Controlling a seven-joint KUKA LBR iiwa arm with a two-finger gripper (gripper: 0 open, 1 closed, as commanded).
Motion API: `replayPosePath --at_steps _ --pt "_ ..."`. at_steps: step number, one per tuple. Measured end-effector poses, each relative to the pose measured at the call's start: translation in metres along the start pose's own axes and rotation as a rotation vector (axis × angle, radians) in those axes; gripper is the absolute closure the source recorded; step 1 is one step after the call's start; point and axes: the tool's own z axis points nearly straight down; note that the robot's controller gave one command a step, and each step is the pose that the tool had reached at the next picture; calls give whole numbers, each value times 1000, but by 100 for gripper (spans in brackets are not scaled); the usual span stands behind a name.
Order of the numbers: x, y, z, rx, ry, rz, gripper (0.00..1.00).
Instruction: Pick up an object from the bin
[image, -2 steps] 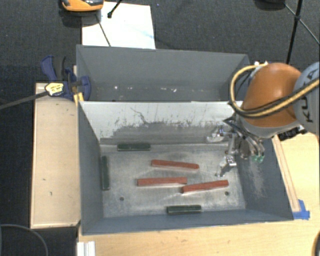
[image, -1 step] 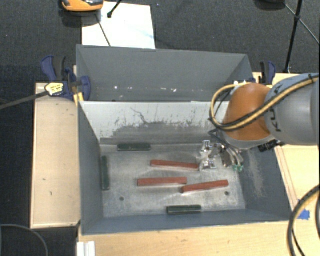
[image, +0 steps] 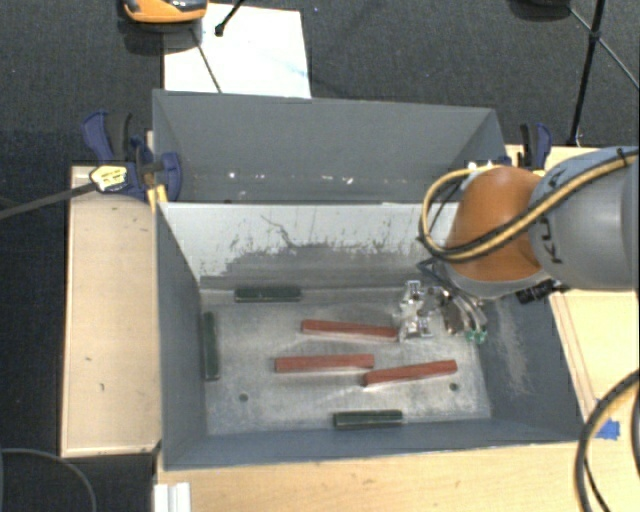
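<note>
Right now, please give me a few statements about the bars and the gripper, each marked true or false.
1. The gripper hangs over the left wall of the bin. False: it is at the right end of the upper reddish-brown bar.
2. Two more reddish-brown bars lie nearer the front. True.
3. A dark green bar lies along the left wall. True.
4. The front dark green bar lies across a reddish-brown bar. False: it lies apart, by the front wall.

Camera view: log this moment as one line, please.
gripper: low in bin, at right end of upper red-brown bar | grasp: cannot tell | nearest other: lower red-brown bar
</note>
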Motion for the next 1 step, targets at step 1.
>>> replayPosePath --at_steps 1 --pt "1 11 -46 -1 19 -4 100"
